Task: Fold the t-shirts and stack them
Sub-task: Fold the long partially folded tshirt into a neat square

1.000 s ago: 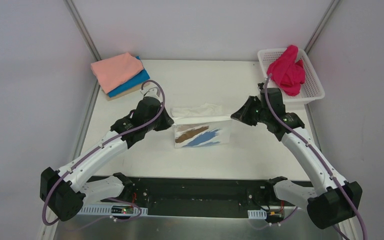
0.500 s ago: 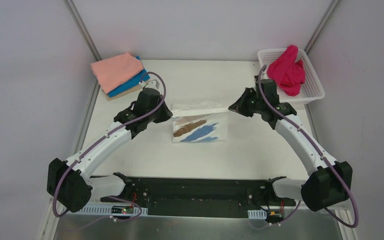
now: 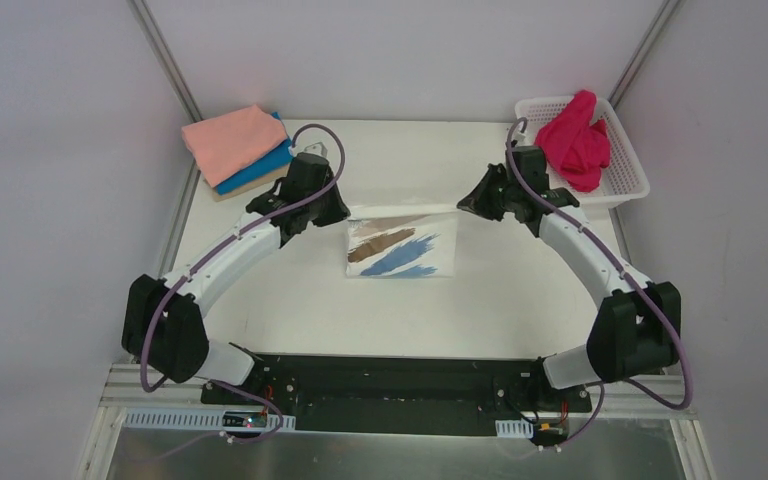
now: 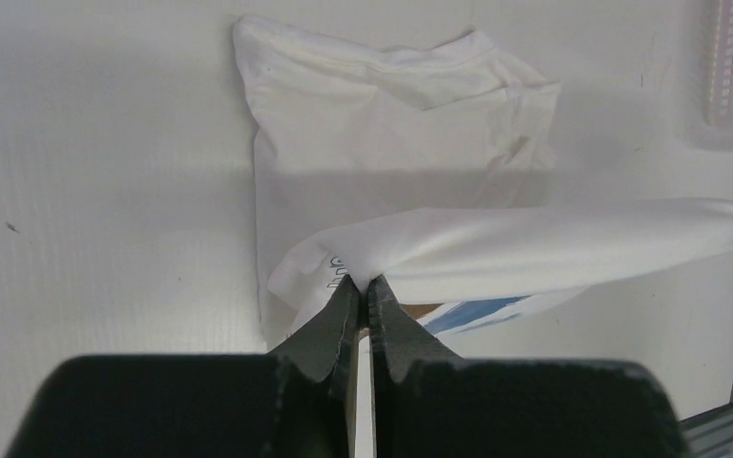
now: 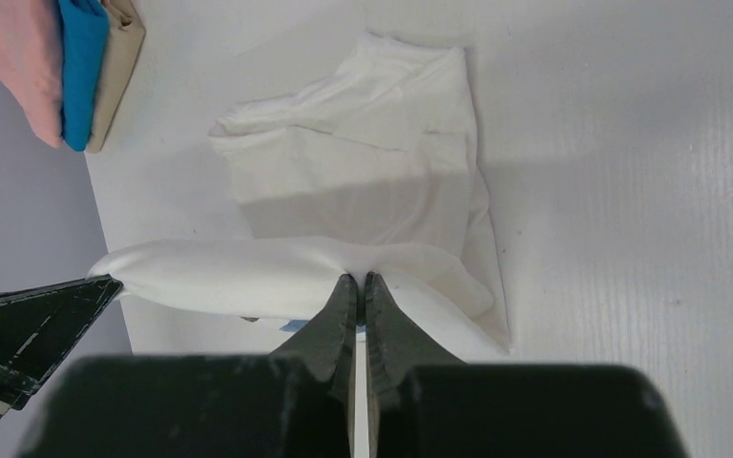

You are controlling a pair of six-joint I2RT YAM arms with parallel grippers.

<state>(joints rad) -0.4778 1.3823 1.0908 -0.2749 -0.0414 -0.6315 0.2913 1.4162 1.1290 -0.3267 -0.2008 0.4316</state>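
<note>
The white t-shirt [image 3: 401,251] with blue and brown brushstrokes lies mid-table, partly folded. My left gripper [image 3: 345,214] is shut on its lifted edge at the left end. My right gripper [image 3: 463,208] is shut on the same edge at the right end. That edge hangs stretched between them above the flat part. In the left wrist view the jaws [image 4: 363,280] pinch white cloth over the flat shirt [image 4: 391,124]. In the right wrist view the jaws [image 5: 354,277] pinch it too. Folded salmon-pink [image 3: 230,140] and bright blue [image 3: 262,166] tees are stacked back left. A magenta tee [image 3: 575,140] is bunched in the basket.
The white lattice basket [image 3: 628,182] stands at the back right corner, close to my right arm. A beige layer [image 5: 119,48] lies under the blue tee in the stack. Metal frame posts rise at both back corners. The black rail with the arm bases runs along the near edge.
Both grippers have moved toward the back of the table, carrying the shirt's held edge over the flat part. The printed panel has shifted back with them.
</note>
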